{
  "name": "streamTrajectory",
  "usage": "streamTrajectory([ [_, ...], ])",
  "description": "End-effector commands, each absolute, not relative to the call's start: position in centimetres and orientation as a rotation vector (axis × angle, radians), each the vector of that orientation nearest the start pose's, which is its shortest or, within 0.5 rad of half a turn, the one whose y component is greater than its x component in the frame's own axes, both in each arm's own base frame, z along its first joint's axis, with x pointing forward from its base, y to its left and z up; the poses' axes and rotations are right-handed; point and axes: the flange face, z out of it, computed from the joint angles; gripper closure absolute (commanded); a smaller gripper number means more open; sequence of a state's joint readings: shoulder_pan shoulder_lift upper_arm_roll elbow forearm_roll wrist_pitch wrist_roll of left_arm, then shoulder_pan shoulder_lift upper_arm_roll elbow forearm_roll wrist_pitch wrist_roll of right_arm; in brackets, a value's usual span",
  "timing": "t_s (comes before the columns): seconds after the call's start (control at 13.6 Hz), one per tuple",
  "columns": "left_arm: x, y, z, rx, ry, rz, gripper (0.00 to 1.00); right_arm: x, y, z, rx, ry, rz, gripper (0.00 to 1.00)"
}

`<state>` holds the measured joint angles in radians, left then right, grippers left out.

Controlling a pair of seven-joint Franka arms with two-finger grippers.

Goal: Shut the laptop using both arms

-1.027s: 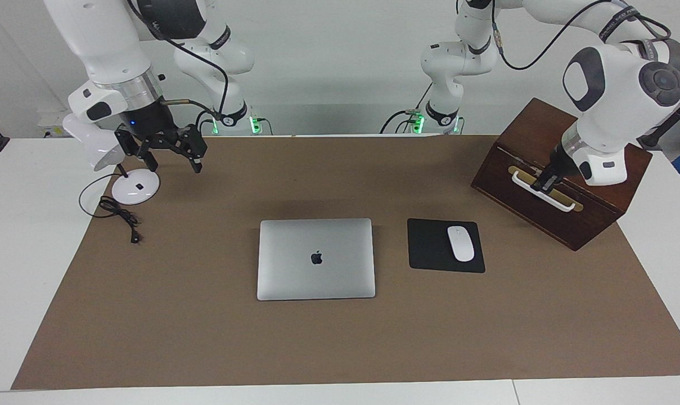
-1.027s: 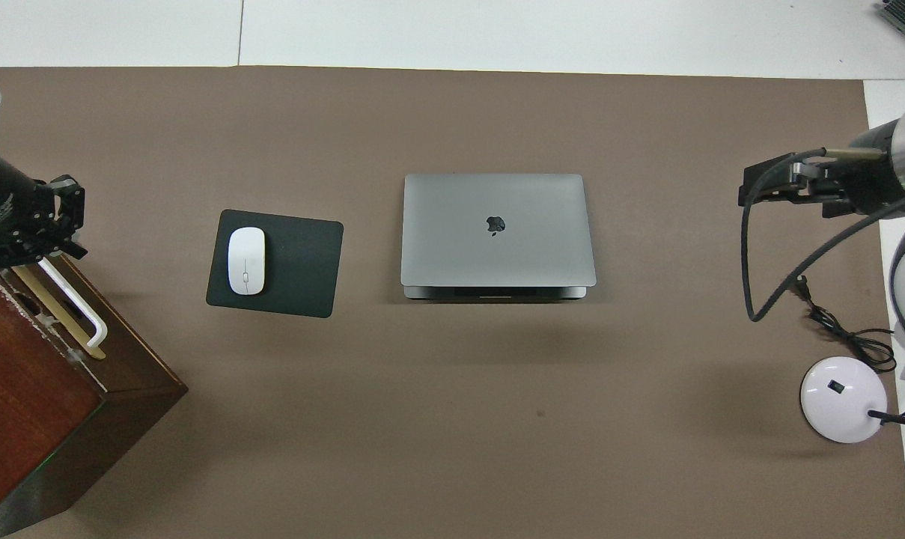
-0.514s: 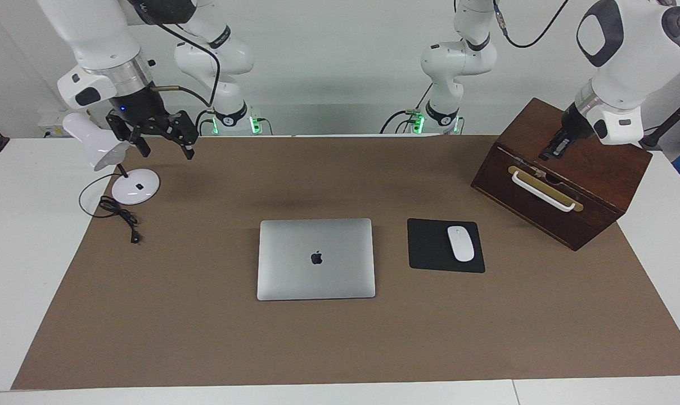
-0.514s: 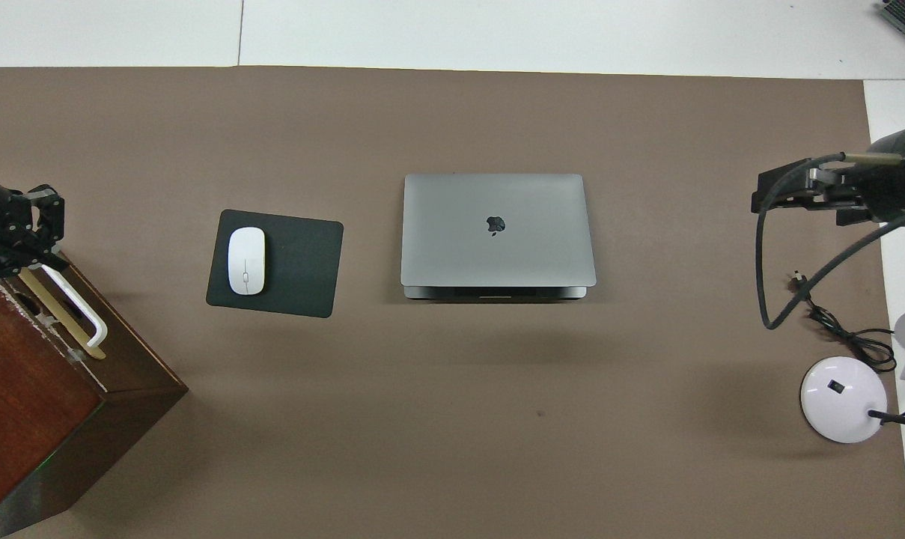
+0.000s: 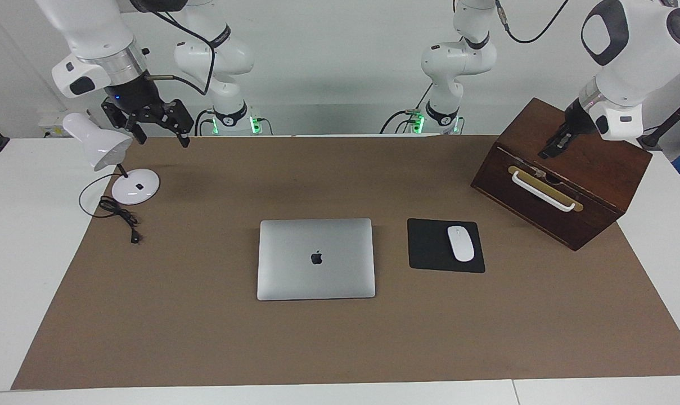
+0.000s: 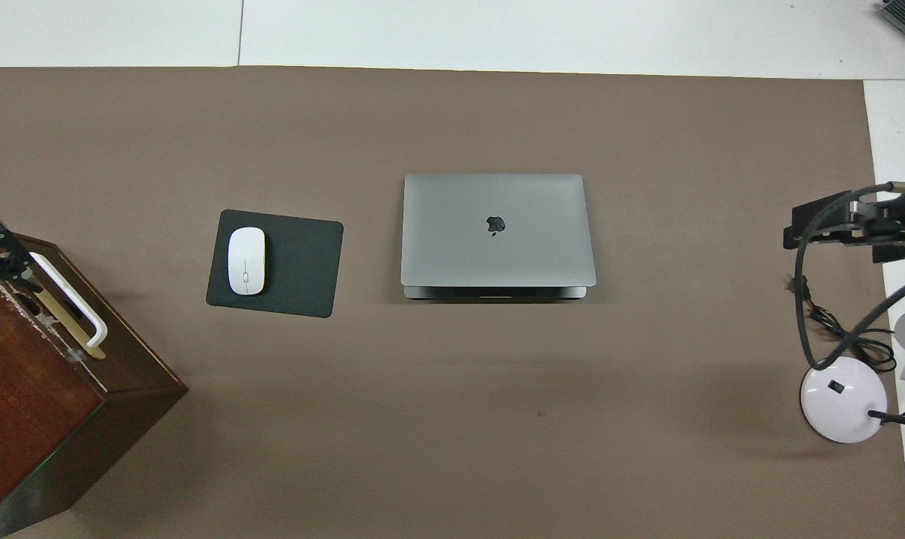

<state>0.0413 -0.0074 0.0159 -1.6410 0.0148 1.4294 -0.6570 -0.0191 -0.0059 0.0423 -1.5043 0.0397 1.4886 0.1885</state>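
Nothing seems left to do: the laptop point(image 5: 315, 259) lies lid-down mid-tabletop point(image 5: 205, 337), beside the mouse pad point(image 5: 429, 245). Right hand point(image 5: 158, 132) hangs spread and empty above the lamp point(image 5: 100, 147); left hand point(image 5: 552, 145) hangs over the wooden box point(image 5: 598, 169), fingers unreadable.

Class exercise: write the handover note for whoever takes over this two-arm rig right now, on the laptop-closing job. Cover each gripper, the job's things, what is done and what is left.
Left gripper: raised over the wooden box, above its white handle, holding nothing.
Right gripper: open, empty, up in the air beside the white desk lamp.
Laptop: mid-table on the brown mat, lid down and flat, beside the black mouse pad with the white mouse.
Done: laptop closed; both arms are clear of it.
Left: apparently nothing on the laptop.
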Motion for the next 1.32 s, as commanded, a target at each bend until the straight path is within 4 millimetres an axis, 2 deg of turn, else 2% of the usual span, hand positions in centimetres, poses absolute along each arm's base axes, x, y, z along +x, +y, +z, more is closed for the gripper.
streamTrajectory([
  [0.0, 52.8, 2.6, 59.6, -2.999, -0.700, 0.191, 0.00, 53.5, 0.9, 64.7, -3.093, 0.214, 0.038, 0.00],
  [0.07, 53.2, 2.5, 60.1, -3.054, -0.515, 0.129, 0.00, 53.6, 0.5, 64.4, -3.102, 0.226, 0.037, 0.00],
  [0.15, 53.8, 2.5, 60.5, -3.078, -0.422, 0.055, 0.00, 53.6, 0.4, 64.2, -3.110, 0.230, 0.020, 0.00],
  [0.22, 54.2, 2.5, 60.8, -3.085, -0.410, -0.001, 0.00, 53.6, 0.2, 63.9, -3.115, 0.236, 0.019, 0.00],
  [0.29, 54.3, 2.6, 60.9, -3.087, -0.402, -0.013, 0.00, 53.5, -0.5, 63.9, -3.114, 0.250, 0.019, 0.00],
  [0.44, 54.3, 2.8, 61.1, -3.093, -0.384, -0.022, 0.00, 53.5, -0.5, 64.0, -3.115, 0.224, 0.016, 0.00],
  [0.66, 55.3, 2.4, 61.6, -3.113, -0.146, -0.141, 0.00, 53.5, -0.5, 64.1, -3.114, 0.202, 0.014, 0.00],
  [0.81, 55.2, 2.6, 61.8, -3.116, -0.119, -0.144, 0.00, 53.6, -0.7, 64.0, -3.114, 0.090, 0.012, 0.00],
  [1.03, 55.5, 2.0, 62.0, -3.164, -0.130, -0.153, 0.00, 53.6, -0.6, 64.0, -3.107, 0.070, 0.010, 0.00],
  [1.1, 55.6, 1.3, 62.6, -3.187, -0.127, -0.171, 0.00, 53.7, -0.4, 64.1, -3.107, 0.062, 0.007, 0.00],
  [1.25, 55.7, 1.9, 63.4, -3.219, -0.157, -0.142, 0.00, 53.7, 0.0, 64.1, -3.107, 0.063, -0.004, 0.00],
])
